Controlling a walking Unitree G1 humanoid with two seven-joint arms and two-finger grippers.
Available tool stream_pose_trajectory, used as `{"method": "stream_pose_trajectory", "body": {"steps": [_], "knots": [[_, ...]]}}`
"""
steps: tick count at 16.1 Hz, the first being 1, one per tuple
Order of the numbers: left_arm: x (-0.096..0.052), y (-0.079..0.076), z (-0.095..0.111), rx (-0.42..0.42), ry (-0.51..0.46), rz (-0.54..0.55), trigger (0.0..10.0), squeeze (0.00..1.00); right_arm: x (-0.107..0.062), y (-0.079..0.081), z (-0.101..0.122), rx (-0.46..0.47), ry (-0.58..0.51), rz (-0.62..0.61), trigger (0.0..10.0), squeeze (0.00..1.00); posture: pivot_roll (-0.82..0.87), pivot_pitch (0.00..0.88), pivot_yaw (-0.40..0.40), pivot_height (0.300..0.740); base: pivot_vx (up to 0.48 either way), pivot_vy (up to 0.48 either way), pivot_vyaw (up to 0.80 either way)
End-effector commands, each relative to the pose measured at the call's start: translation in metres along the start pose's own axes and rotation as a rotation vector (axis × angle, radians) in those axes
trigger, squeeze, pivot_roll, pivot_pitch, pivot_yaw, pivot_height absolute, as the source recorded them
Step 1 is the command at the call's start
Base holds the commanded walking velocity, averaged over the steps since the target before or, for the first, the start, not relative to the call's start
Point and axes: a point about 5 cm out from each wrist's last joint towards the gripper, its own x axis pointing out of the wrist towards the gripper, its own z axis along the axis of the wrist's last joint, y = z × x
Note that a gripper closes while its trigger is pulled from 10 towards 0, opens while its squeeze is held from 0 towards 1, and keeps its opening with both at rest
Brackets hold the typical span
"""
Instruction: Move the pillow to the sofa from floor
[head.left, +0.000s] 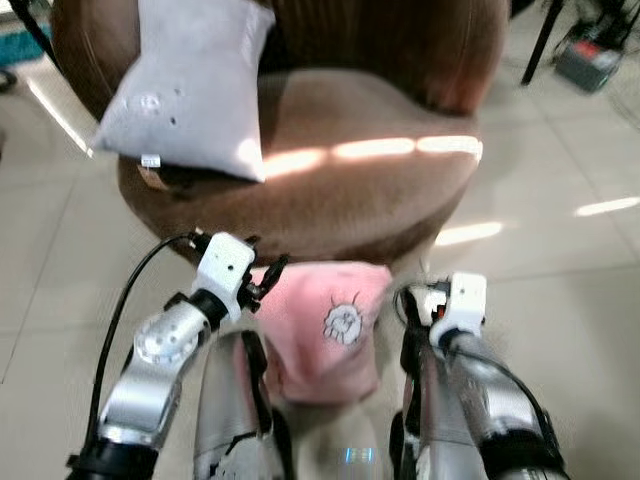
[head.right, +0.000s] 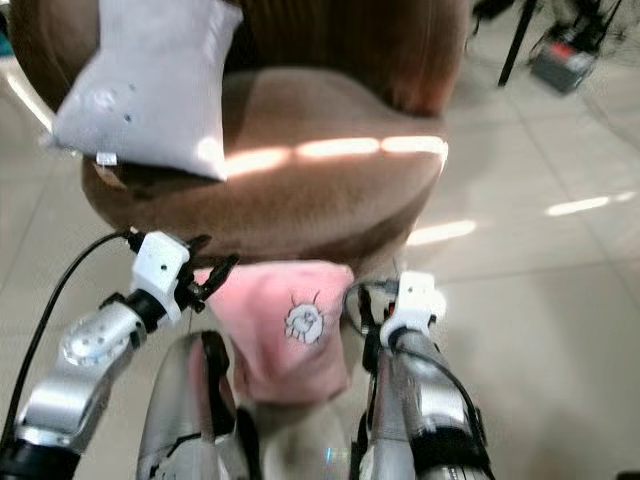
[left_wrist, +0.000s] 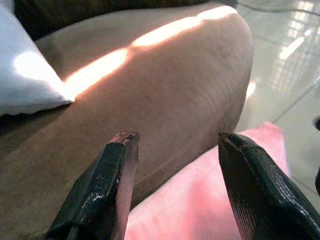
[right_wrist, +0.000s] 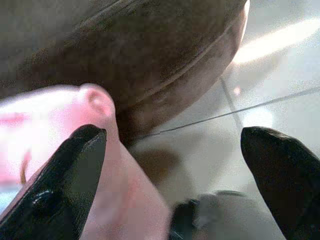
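A pink pillow (head.left: 325, 330) with a small cartoon face is lying on the tiled floor (head.left: 560, 300), leaning against the front base of the round brown sofa (head.left: 380, 190). It is sitting between the two grippers and a little beyond them, with nothing gripping it.

The left gripper (left_wrist: 175, 175) is hovering just beside the pillow's left upper corner, its two black fingers (left_wrist: 107, 185) standing well apart and holding nothing. Ahead of it the sofa's seat edge is rising, with the pink fabric showing low between the fingers.

The right gripper (right_wrist: 175, 175) is hanging at the pillow's right edge, its fingers (right_wrist: 65, 175) also spread wide and empty. One finger is lying close against the pink corner, though contact cannot be told; the other is over bare tile.

Beyond the left gripper, up on the seat, a white pillow (head.left: 190, 85) is leaning against the sofa's backrest.
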Motion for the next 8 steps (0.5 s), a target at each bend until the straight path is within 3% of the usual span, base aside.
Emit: {"method": "stream_pose_trajectory", "body": {"steps": [1,4,8], "knots": [[0.0,0.002,0.008,0.031,-0.006,-0.037,10.0,0.0,0.003,0.002,-0.002,0.088,-0.001,0.004,10.0,1.0,0.15,0.327,0.109,0.492,0.0,0.0,0.0],[0.001,0.006,0.029,0.011,-0.028,-0.169,10.0,0.0,0.02,0.003,0.011,0.152,-0.006,-0.012,10.0,1.0,0.2,0.362,0.124,0.492,0.0,0.0,0.0],[-0.037,0.005,0.029,-0.038,0.048,-0.313,10.0,0.0,0.028,-0.009,0.018,0.236,-0.024,-0.09,10.0,1.0,0.26,0.371,0.121,0.492,0.0,0.0,0.0]]}}
